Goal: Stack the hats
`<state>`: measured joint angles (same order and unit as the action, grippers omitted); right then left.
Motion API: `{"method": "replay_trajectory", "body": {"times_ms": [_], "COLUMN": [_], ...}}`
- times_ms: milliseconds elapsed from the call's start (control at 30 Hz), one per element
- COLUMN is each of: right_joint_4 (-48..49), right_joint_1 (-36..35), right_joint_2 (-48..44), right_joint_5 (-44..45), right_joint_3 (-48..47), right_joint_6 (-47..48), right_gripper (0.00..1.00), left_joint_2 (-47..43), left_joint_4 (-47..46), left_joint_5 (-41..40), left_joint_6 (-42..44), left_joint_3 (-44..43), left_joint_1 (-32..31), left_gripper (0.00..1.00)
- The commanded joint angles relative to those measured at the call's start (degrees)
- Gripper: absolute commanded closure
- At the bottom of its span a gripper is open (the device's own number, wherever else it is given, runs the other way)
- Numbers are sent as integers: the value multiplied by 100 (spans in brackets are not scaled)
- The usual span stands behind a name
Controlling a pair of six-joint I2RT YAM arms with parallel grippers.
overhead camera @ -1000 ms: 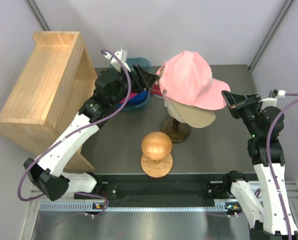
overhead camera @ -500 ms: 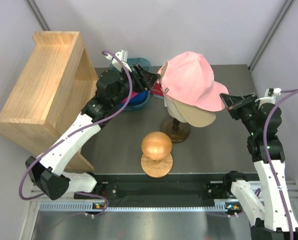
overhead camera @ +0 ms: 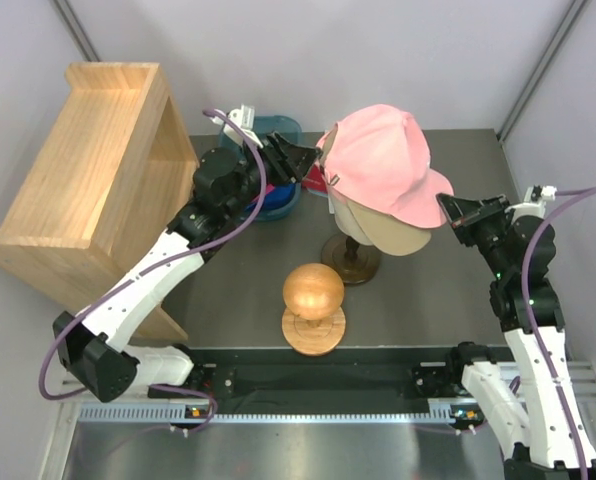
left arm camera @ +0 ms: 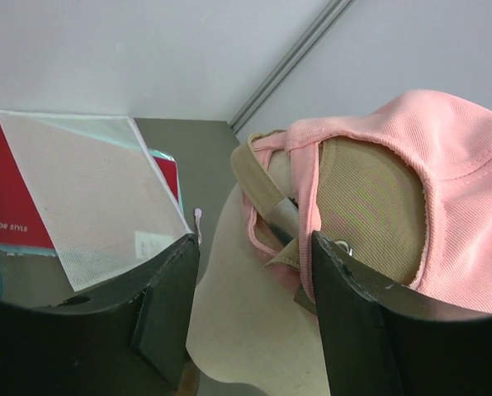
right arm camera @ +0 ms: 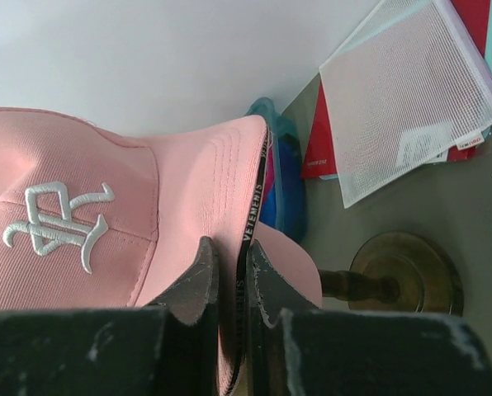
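I am easing the pink cap (overhead camera: 383,160) down over the tan cap (overhead camera: 390,236) at the counter's (overhead camera: 238,290) 12 o'clock, with the right tool (overhead camera: 448,207) narrowed on its brim at 4 o'clock and the left tool (overhead camera: 308,160) waiting wide at its back, so this layer is nearly seating.

Pink cap (overhead camera: 383,160) is matt twill cloth with raised white stitching, tan cap (overhead camera: 393,235) looks like similar cloth, and the wooden ball (overhead camera: 313,291) is smooth and glossy.
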<state>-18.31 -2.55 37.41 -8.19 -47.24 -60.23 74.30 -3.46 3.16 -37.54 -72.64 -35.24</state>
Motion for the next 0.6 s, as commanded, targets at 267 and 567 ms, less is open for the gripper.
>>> {"method": "replay_trajectory", "body": {"times_ms": [267, 567], "right_joint_4": [-1009, -148], "right_joint_1": [-97, -97], "right_joint_2": [241, 548], "right_joint_5": [783, 881], "right_joint_3": [497, 348], "right_joint_6": [618, 626], "right_gripper": [100, 100], "left_joint_2": [1595, 2080], "left_joint_4": [391, 12], "left_joint_5": [501, 484], "left_joint_6": [660, 976], "left_joint_3": [-57, -576], "left_joint_1": [-123, -114], "left_gripper": [40, 40]}}
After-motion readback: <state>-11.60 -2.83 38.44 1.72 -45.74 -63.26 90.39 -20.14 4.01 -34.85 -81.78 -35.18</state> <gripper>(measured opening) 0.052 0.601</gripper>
